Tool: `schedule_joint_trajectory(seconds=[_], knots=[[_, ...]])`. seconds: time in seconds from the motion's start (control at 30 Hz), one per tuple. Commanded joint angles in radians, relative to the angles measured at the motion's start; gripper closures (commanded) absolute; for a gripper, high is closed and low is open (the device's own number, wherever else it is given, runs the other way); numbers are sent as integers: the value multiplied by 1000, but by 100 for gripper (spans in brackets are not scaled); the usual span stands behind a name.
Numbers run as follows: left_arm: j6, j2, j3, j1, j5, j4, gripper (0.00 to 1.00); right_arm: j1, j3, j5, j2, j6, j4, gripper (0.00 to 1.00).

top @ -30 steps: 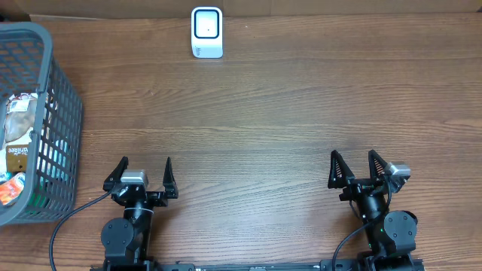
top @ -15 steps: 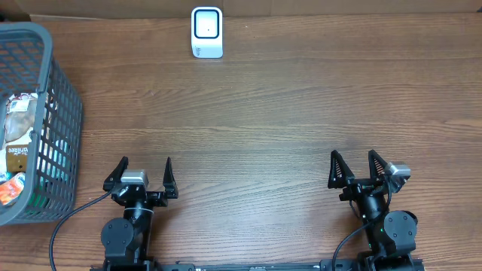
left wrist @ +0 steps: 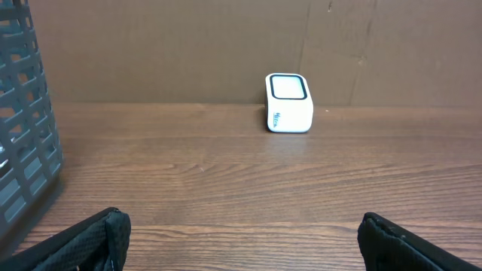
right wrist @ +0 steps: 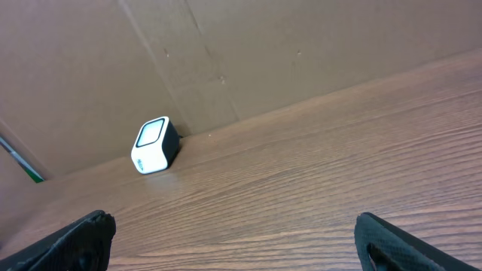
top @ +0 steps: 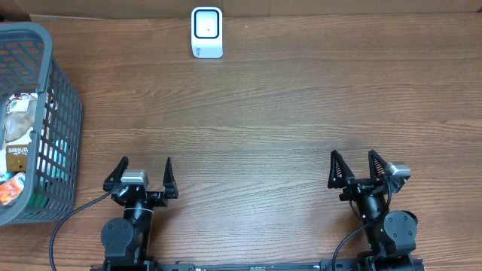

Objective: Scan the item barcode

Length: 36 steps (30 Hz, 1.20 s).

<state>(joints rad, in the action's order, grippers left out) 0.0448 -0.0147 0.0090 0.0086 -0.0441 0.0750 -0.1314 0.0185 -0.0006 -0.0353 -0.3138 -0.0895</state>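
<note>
A small white barcode scanner with a dark window stands at the back of the wooden table, also seen as the scanner in the left wrist view and the scanner in the right wrist view. Packaged items lie inside a grey basket at the far left. My left gripper rests open near the front edge, left of centre, with nothing between its fingers. Over at the front right, my right gripper is open and empty too. Both are far from the scanner and the items.
A brown cardboard wall stands behind the table's back edge. The basket wall shows at the left in the left wrist view. Bare wood lies between the grippers and the scanner.
</note>
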Motion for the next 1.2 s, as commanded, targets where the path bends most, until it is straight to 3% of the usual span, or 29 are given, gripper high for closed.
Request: schedule_joint_trajectory(seconds=[0.0, 0.4, 0.63, 0.8, 0.93, 1.17], knots=[[-23, 10, 21, 6, -2, 5, 1, 3, -10, -5, 10, 5, 6, 0], [-58, -74, 202, 6, -10, 139, 0, 3, -10, -5, 10, 5, 6, 0], [-68, -292, 387, 6, -66, 171, 0, 3, -10, -5, 10, 5, 6, 0], [-68, -494, 588, 6, -136, 275, 0, 3, -10, -5, 10, 5, 6, 0], [-67, -662, 795, 6, -165, 427, 0, 3, -10, -5, 10, 4, 6, 0], [-42, -1015, 1285, 6, -225, 906, 0, 3, -10, -5, 10, 5, 6, 0]])
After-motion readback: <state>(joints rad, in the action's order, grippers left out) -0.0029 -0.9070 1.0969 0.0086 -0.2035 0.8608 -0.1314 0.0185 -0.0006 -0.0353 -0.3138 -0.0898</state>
